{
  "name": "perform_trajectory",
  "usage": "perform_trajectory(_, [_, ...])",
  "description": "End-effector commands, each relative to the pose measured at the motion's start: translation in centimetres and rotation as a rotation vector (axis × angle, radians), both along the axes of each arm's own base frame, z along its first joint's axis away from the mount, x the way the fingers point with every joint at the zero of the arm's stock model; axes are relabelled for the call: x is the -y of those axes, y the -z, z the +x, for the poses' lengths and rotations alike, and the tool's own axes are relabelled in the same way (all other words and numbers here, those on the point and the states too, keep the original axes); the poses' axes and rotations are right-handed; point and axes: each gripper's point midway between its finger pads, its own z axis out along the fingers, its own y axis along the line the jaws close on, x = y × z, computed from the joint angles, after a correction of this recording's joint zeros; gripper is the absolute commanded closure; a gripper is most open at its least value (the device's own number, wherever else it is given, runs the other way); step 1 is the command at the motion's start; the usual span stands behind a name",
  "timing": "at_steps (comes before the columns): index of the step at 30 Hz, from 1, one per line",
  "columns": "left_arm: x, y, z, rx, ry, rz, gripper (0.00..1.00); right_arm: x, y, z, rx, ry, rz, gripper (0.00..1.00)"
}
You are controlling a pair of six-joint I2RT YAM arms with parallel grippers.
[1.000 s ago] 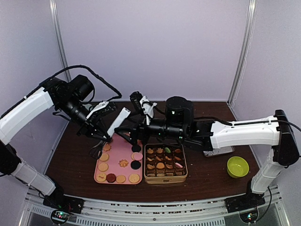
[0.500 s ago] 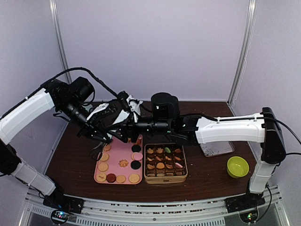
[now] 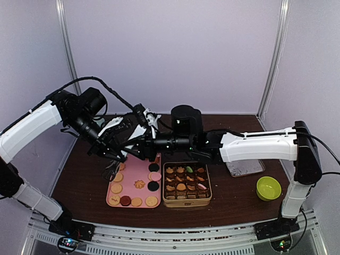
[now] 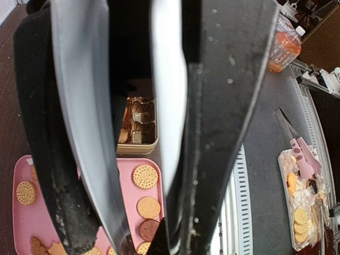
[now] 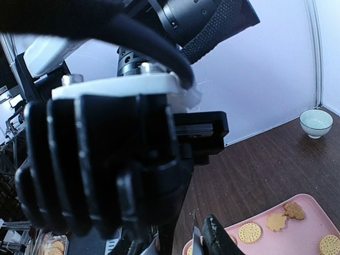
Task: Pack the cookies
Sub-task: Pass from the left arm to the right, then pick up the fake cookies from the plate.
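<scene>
- The left gripper point(image 4: 141, 138) is clamped on the metal tongs point(image 4: 85, 117). In the left wrist view its black fingers point(image 4: 58, 202) press the grey and white blades between them.
- The right gripper point(image 3: 137, 144) reaches across and crowds against the left gripper and the tongs. Its jaws are partly open, though its own wrist view is filled by the other arm's black body.
- Both grippers hang over the 12 o'clock edge of a pink tray point(image 3: 129, 172) lying on the dark table point(image 3: 234, 204).
- The tray holds the loose cookies point(image 3: 116, 187):
  - round tan ones down its 9 o'clock side and along its 6 o'clock edge
  - a golden flower-shaped one point(image 3: 139, 184) near the middle
  - black round ones point(image 3: 153, 186) on the 3 o'clock side
  - a reddish-brown one point(image 3: 125, 200) at the near edge
- At 3 o'clock from the tray, just beside it, sits a gold tin point(image 3: 187, 205) divided into a grid of small cups. Most cups hold a cookie, mostly tan or brown, with one green point(image 3: 189, 169) and one pink point(image 3: 202, 186).
- At 2 o'clock from the tin a foil tray point(image 3: 249, 170) lies partly under the right arm; its contents are hidden.
- At 3 o'clock from the tin, well apart, stands a green bowl point(image 3: 269, 187).
</scene>
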Motion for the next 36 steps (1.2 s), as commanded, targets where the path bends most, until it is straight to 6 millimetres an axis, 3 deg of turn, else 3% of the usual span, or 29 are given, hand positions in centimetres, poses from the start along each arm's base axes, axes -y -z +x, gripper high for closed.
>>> perform_trajectory(1, [-0.2, 0.1, 1.2, 0.075, -0.024, 0.028, 0.88, 0.5, -1.4, -0.3, -0.013, 0.010, 0.093, 0.66])
perform_trajectory(3, [-0.6, 0.3, 1.7, 0.100, -0.057, 0.053, 0.72, 1.1, -1.0, 0.2, 0.000, 0.055, 0.084, 0.66])
perform_trajectory(5, [-1.4, 0.3, 2.5, 0.134, -0.102, 0.074, 0.48, 1.9, -0.4, 0.8, 0.019, 0.109, 0.061, 0.66])
perform_trajectory(9, [-3.9, -0.3, 4.5, 0.189, -0.228, 0.106, 0.34, 3.1, 1.6, 1.8, 0.048, 0.205, -0.007, 0.67])
perform_trajectory(14, [-7.9, -1.4, 7.7, 0.219, -0.414, 0.113, 0.30, 3.3, 4.3, 2.5, 0.107, 0.317, -0.114, 0.66])
perform_trajectory(17, [-9.3, -1.6, 8.6, 0.219, -0.477, 0.115, 0.29, 3.5, 5.1, 3.1, 0.139, 0.403, -0.142, 0.65])
perform_trajectory(23, [-9.7, -1.1, 8.7, 0.212, -0.500, 0.123, 0.28, 3.5, 5.9, 4.2, 0.193, 0.537, -0.163, 0.65])
perform_trajectory(31, [-10.1, -0.8, 9.2, 0.213, -0.536, 0.134, 0.26, 1.9, 7.4, 4.3, 0.208, 0.567, -0.180, 0.64])
perform_trajectory(32, [-10.1, -0.8, 9.3, 0.216, -0.541, 0.137, 0.24, 1.7, 7.7, 4.3, 0.207, 0.568, -0.181, 0.64])
perform_trajectory(33, [-10.3, -0.9, 9.4, 0.221, -0.548, 0.139, 0.14, 1.6, 8.0, 4.3, 0.205, 0.572, -0.182, 0.64])
perform_trajectory(36, [-10.5, -1.0, 9.5, 0.231, -0.562, 0.138, 0.10, 1.3, 8.7, 4.5, 0.201, 0.587, -0.190, 0.64])
